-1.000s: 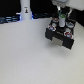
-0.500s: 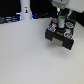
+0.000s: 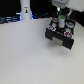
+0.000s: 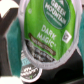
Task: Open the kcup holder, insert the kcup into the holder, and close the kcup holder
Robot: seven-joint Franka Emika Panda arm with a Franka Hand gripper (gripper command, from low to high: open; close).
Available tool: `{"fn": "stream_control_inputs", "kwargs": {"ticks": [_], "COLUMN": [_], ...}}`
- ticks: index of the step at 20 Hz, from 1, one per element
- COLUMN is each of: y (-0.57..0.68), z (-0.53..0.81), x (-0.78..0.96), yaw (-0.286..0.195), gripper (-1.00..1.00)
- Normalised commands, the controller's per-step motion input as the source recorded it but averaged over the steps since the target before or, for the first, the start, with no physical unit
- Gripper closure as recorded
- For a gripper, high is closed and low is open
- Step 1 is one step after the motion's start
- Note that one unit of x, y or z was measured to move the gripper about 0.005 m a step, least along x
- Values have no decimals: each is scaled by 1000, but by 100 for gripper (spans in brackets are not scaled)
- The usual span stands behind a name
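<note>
- kcup holder (image 3: 61, 33): black boxy unit on the white table (image 3: 27, 57), toward the exterior view's right. Looks rigid and much heavier than a pod, so it likely stays put under a light push. Pods with red and dark lids sit on its top face. Whether its drawer is open can't be told at this size.
- gripper (image 3: 59, 16): directly above the holder, coming down from the top edge. Fingers are clamped on either side of the pod, gripping it.
- kcup (image 4: 48, 31): green foil lid fills the wrist view, very close to the camera; in the exterior view a green spot shows just under the gripper, over the holder. Probably light, with a thin plastic wall that dents and a foil top that punctures; best pinched across the sidewall below the rim, gently.
</note>
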Motion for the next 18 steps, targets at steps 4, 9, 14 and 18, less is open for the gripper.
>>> {"fn": "stream_control_inputs", "kwargs": {"ticks": [4, 9, 14, 18], "y": [-20, 157, 194, 132], "z": [-166, -129, -112, -182], "x": [34, 57, 107, 111], "yaw": [-3, 16, 20, 26], "gripper": [100, 100, 100, 100]}}
